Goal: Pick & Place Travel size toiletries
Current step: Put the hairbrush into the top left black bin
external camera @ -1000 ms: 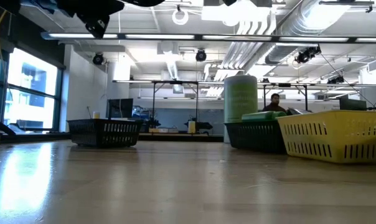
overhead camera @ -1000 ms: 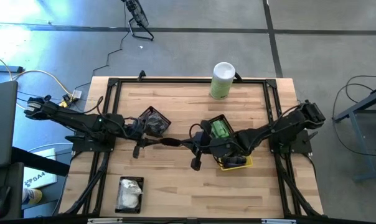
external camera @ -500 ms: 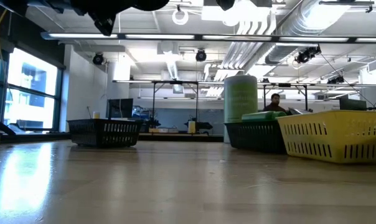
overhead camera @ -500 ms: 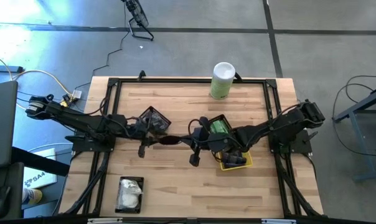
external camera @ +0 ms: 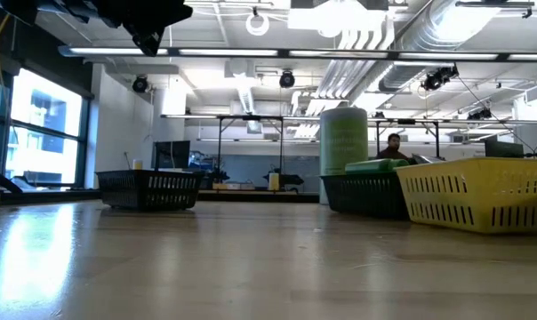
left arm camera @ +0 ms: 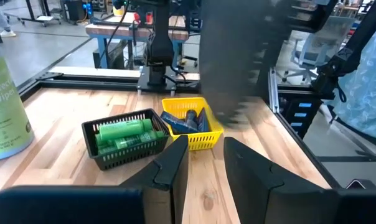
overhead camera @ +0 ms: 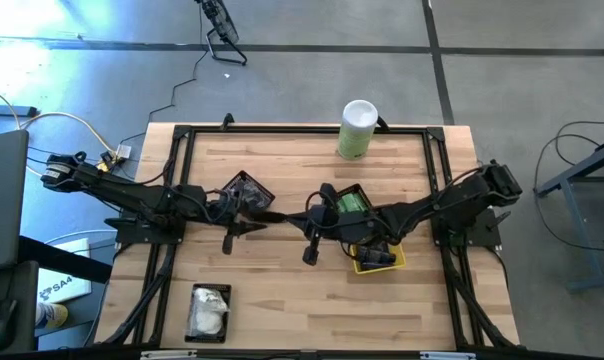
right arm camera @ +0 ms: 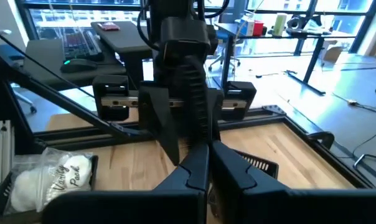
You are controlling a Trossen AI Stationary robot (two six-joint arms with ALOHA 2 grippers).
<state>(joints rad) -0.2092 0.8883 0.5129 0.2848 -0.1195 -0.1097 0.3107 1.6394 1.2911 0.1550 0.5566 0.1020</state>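
Wood, plastic mesh and matt black metal

Table (overhead camera: pixel 282 300) of pale wood strips, smooth with a soft sheen; black basket (left arm camera: pixel 122 149) and yellow basket (left arm camera: pixel 197 132) of plastic lattice; green bottles (left arm camera: pixel 122 132) glossy plastic; white packets (right arm camera: pixel 57 177) crinkly, shiny film; canister (left arm camera: pixel 4 106) smooth, printed label; frame (overhead camera: pixel 282 131) matt black metal.

Table-level look across bare wood

A black basket (external camera: pixel 150 188) stands far left — a second black basket (external camera: pixel 366 193) holding green bottles (external camera: pixel 375 164) touches a yellow basket (external camera: pixel 482 193) at right, a tall white-and-green canister (external camera: pixel 343 140) behind; a dark arm (external camera: pixel 135 13) hangs above.
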